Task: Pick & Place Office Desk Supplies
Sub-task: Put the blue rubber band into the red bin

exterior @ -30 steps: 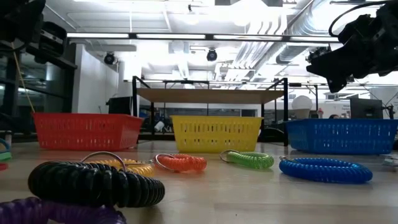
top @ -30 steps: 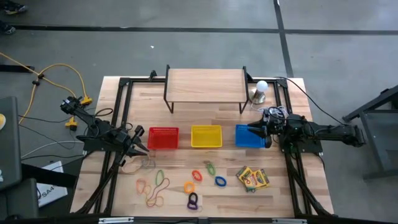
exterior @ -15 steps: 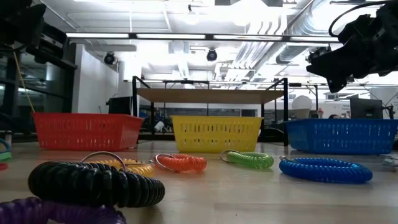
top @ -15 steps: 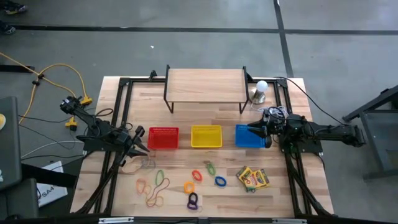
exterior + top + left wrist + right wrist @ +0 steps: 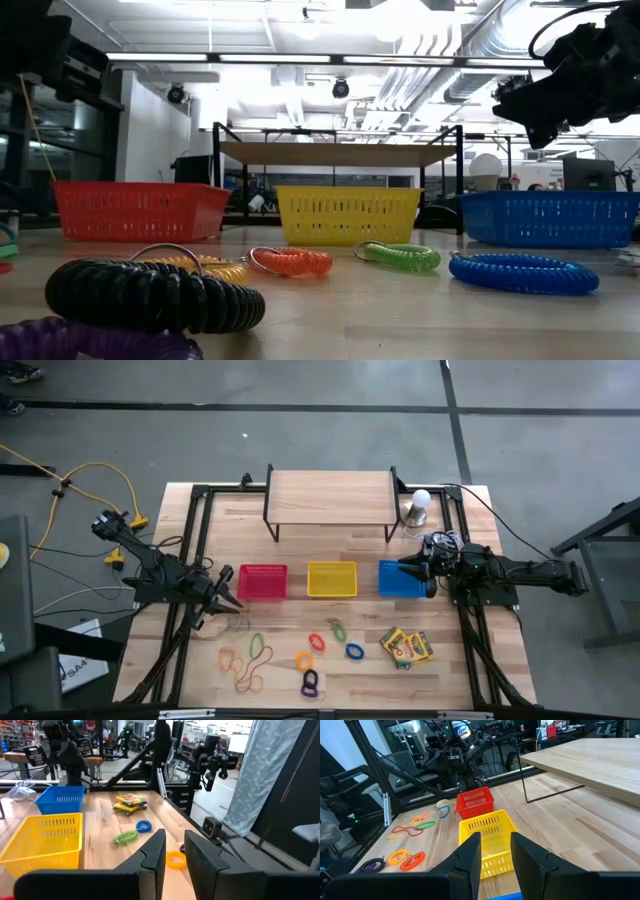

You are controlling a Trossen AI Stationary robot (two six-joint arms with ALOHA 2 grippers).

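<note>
From overhead, the bench (image 5: pixel 300 520) is seen with three baskets in a row: red basket (image 5: pixel 263 581), yellow basket (image 5: pixel 332 579), blue basket (image 5: pixel 398 579). The left gripper (image 5: pixel 231 600) is held just off the red basket's 8 o'clock corner; nothing is seen between its fingers, a narrow gap being left. The right gripper (image 5: pixel 408 568) is held over the blue basket's 3 o'clock side, narrowly parted, with nothing gripped. The rubber bands (image 5: pixel 247 663) lie at 6 o'clock of the red basket, the coiled rings (image 5: pixel 330 643) at 6 o'clock of the yellow basket, and the crayon boxes (image 5: pixel 406 647) at 6 o'clock of the blue basket. A wooden shelf (image 5: pixel 330 498) stands at 12 o'clock.

At bench level, a black coil (image 5: pixel 150 295), orange coil (image 5: pixel 292 262), green coil (image 5: pixel 402 257) and blue coil (image 5: pixel 523 273) are seen lying in front of the baskets; the right arm is seen above the blue basket.

Past the left wrist's fingers (image 5: pixel 153 857), a yellow ring (image 5: pixel 175 859) is seen on the bench, with a narrow gap between the fingers.

Past the right wrist's fingers (image 5: pixel 471 855), the yellow basket is seen through a narrow gap.
</note>
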